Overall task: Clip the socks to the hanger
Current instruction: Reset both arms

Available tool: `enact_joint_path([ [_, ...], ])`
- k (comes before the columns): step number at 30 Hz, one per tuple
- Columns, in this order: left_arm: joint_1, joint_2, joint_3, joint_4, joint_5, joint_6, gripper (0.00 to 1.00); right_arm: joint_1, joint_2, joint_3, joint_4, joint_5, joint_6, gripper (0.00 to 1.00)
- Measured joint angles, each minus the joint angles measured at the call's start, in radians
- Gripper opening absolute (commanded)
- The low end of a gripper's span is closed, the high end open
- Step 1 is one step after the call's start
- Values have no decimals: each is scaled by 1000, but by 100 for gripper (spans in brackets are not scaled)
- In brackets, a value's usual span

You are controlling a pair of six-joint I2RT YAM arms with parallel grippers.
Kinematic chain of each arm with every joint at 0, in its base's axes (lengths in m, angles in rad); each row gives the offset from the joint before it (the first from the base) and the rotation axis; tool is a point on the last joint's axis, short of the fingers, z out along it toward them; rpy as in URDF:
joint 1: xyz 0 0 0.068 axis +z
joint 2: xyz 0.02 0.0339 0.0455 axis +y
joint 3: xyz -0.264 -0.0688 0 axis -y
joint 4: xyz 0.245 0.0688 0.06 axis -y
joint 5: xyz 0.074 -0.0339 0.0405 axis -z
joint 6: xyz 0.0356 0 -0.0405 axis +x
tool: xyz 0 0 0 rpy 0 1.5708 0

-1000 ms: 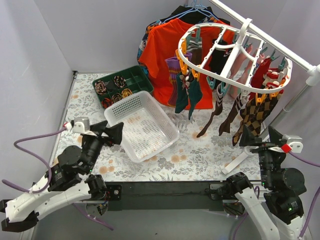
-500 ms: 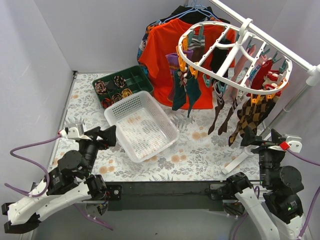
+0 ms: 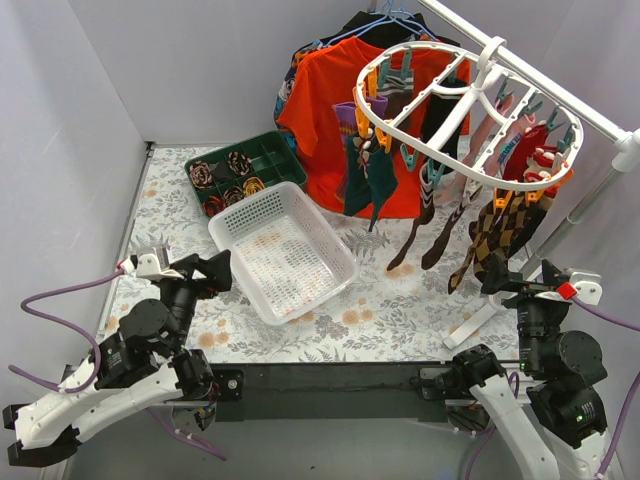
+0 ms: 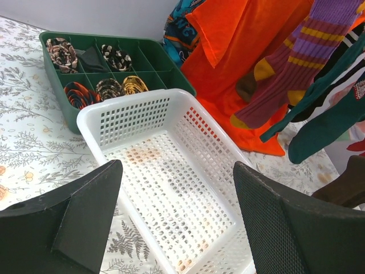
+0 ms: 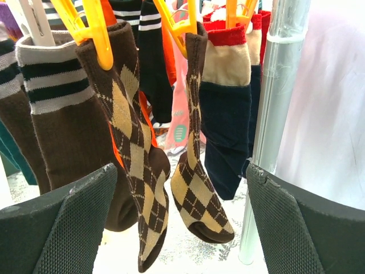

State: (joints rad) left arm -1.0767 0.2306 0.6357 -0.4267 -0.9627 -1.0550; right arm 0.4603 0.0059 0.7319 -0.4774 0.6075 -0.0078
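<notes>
Right wrist view: the right gripper (image 5: 179,171) stands spread and empty, with argyle socks (image 5: 134,154) hanging just beyond it from orange clips (image 5: 101,44) whose tops are cropped. The left gripper (image 4: 177,171), also spread, faces a white basket (image 4: 128,121). Farther off, the hanger (image 3: 425,46) has swung since half a second ago.

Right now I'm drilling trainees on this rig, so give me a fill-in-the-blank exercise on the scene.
1. The white basket is ___.
2. The sock rolls sit in a ___ tray.
3. The left gripper and right gripper both stand ___.
4. The argyle socks hang from the hanger's ___.
Missing: empty; green; open; clips.
</notes>
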Motion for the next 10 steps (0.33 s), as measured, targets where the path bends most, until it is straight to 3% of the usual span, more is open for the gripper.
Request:
enact_joint_path([
  [10,0,0,0,0,-5,4,77,0,0,0,-22,12,-3,98],
])
